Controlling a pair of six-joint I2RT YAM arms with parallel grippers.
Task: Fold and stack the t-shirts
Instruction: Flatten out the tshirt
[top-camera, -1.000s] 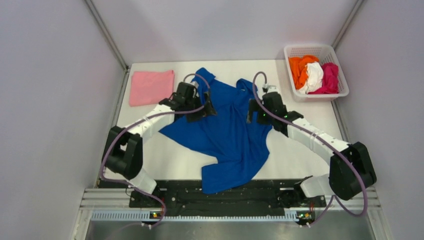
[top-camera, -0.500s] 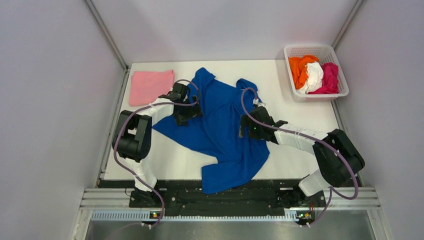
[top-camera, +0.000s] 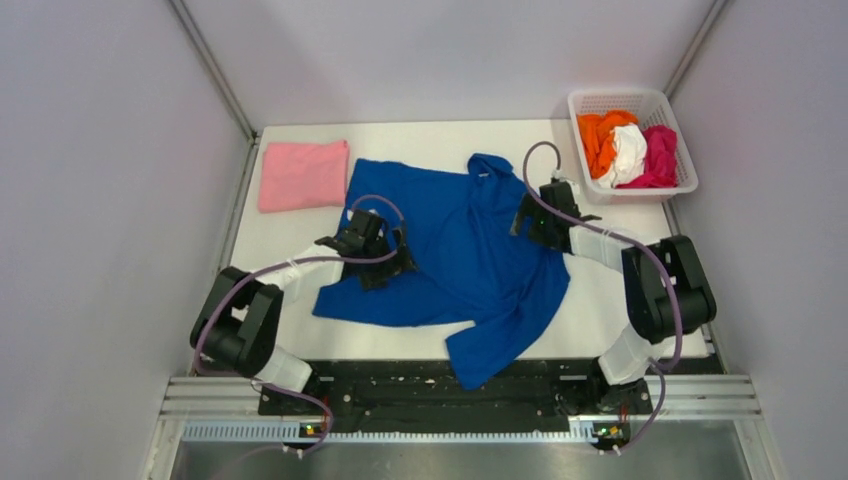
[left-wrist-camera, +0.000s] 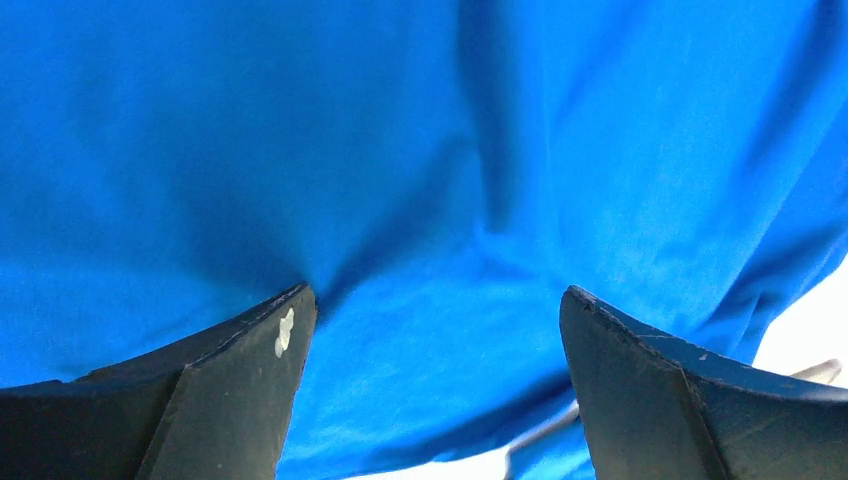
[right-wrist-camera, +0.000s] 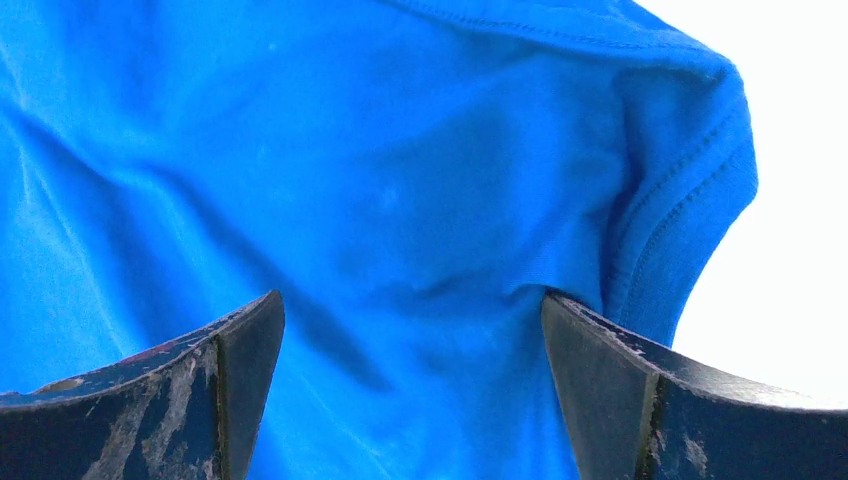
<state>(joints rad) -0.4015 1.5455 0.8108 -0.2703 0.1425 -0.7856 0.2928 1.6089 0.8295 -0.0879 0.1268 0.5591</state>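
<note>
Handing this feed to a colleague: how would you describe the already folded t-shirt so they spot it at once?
Find the white table, then its far left corner. The pink t-shirt lies there as a flat, neat square. It is the only folded one: the blue t-shirt sprawls in the middle, and the other t-shirts sit crumpled in the basket.

Five t-shirts (top-camera: 470, 250), one lattice basket (top-camera: 612, 93), two robot arms (top-camera: 300, 270).

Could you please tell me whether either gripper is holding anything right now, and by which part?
Nothing is held: the left gripper and the right gripper both stand open, jaws spread wide over the blue t-shirt.
</note>
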